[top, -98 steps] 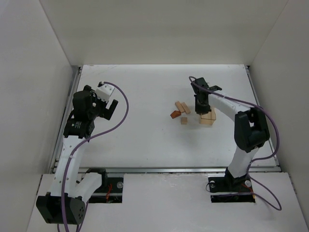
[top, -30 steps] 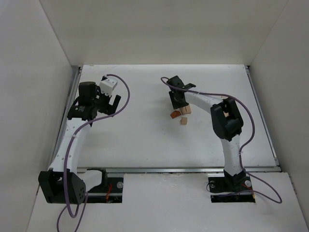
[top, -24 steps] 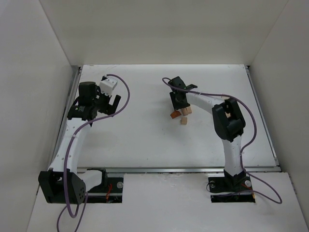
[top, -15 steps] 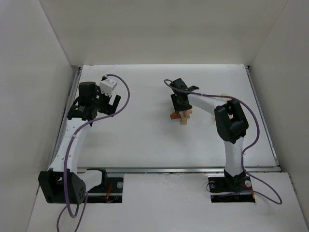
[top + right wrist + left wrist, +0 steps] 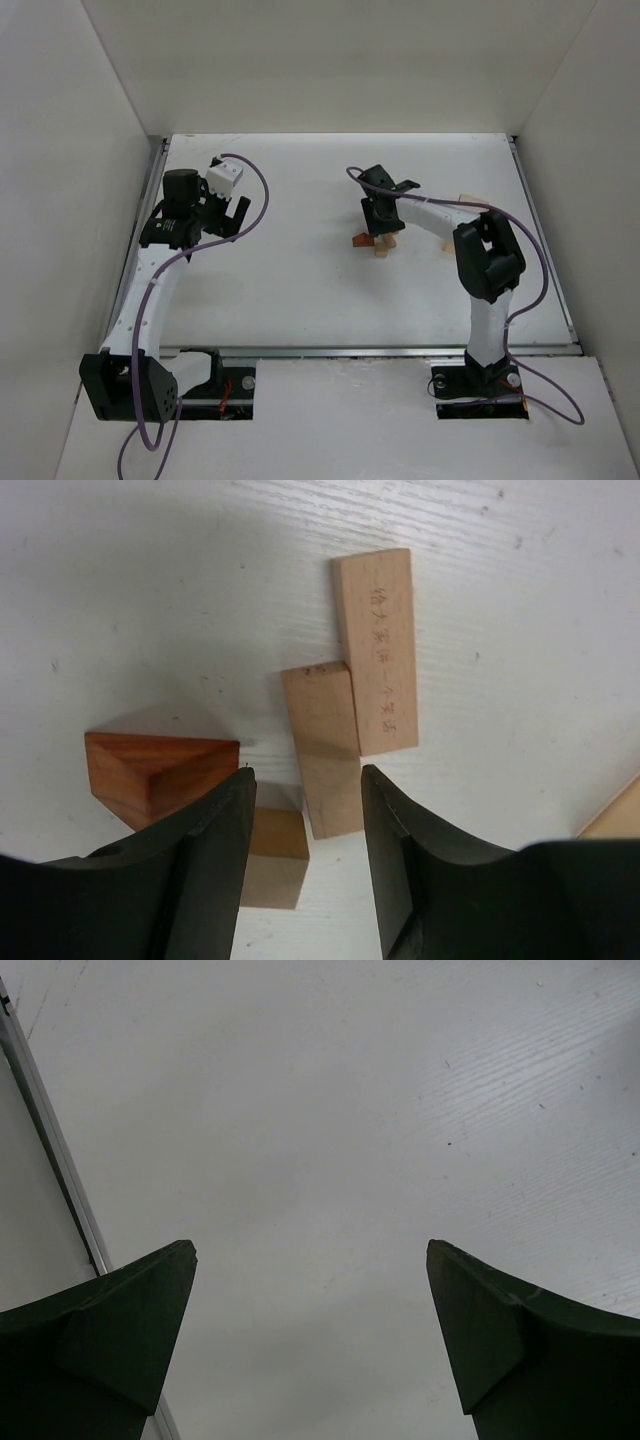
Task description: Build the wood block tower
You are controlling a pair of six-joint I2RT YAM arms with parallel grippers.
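Several tiny wooden blocks lie loose on the white table. In the right wrist view a reddish-brown roof-shaped piece (image 5: 150,770) lies at the left. A slim pale tan block (image 5: 322,748) leans on a longer pale tan block with printed characters (image 5: 377,650), and a small tan cube (image 5: 272,855) lies below. My right gripper (image 5: 305,772) is open and hovers over them, its jaws standing either side of the slim tan block without touching it. In the top view it (image 5: 383,225) hides most of the blocks; the roof piece (image 5: 361,240) and the cube (image 5: 381,250) show. My left gripper (image 5: 235,212) is open and empty.
A pale tan edge (image 5: 615,815) shows at the lower right of the right wrist view, and a tan piece (image 5: 466,197) peeks from behind the right arm. The left wrist view shows bare white table and a metal rail (image 5: 55,1150) at the left.
My right gripper has shifted a little down over the block cluster, hiding more of it. The left arm has not moved.
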